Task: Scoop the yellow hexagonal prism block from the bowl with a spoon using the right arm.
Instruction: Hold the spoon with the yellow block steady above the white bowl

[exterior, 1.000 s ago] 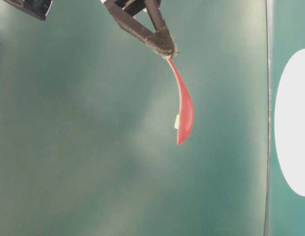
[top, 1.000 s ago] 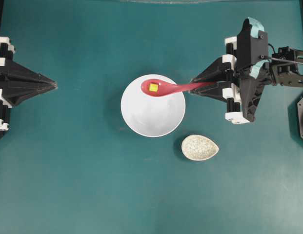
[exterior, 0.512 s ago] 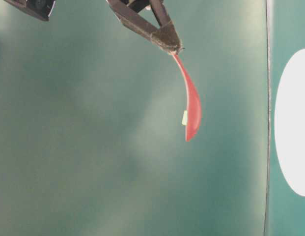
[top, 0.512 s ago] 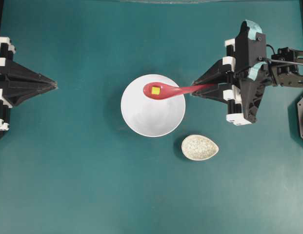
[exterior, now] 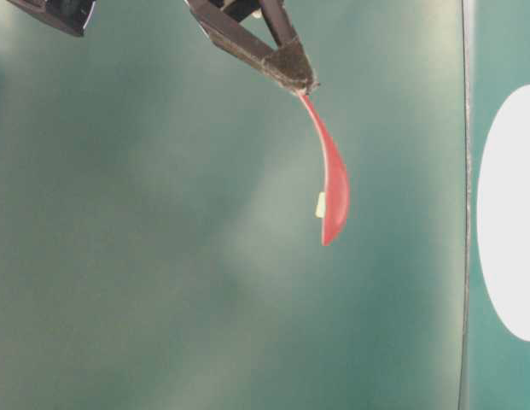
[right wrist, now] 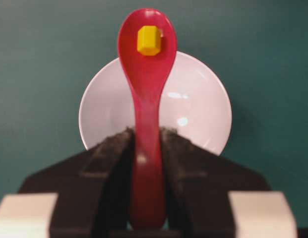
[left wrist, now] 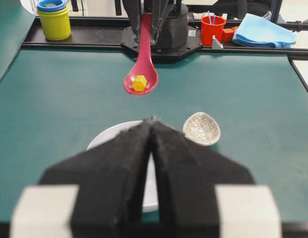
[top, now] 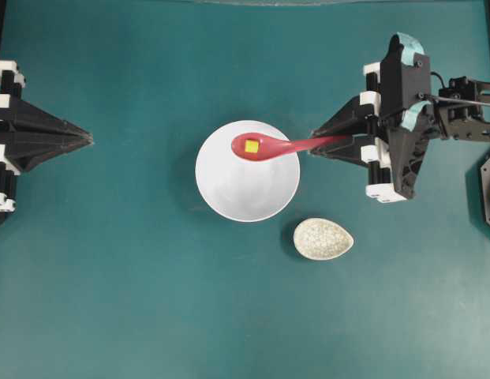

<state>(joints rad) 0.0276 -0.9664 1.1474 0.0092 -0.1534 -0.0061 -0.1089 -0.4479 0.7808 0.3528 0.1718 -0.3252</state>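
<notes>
The red-pink spoon (top: 268, 145) hangs level over the far part of the white bowl (top: 229, 205), above its rim. In its scoop lies the yellow hexagonal prism block (top: 251, 146). My right gripper (top: 316, 142) is shut on the end of the spoon's handle. The right wrist view shows the handle (right wrist: 146, 148) clamped between the jaws, with the block (right wrist: 149, 40) in the scoop and the bowl (right wrist: 198, 109) below it. My left gripper (top: 88, 140) rests shut and empty at the left edge, facing the bowl (left wrist: 106, 136) and the raised spoon (left wrist: 144, 64).
A small speckled oval spoon rest (top: 323, 238) lies on the green table just right of the bowl's near side. Behind the right arm's base stand stacked yellow and blue cups (left wrist: 53, 20), a red cup (left wrist: 213, 29) and a blue cloth (left wrist: 265, 30).
Over the first half second the spoon with the block drew slightly toward the right arm and sank a little. Since then nothing has moved.
</notes>
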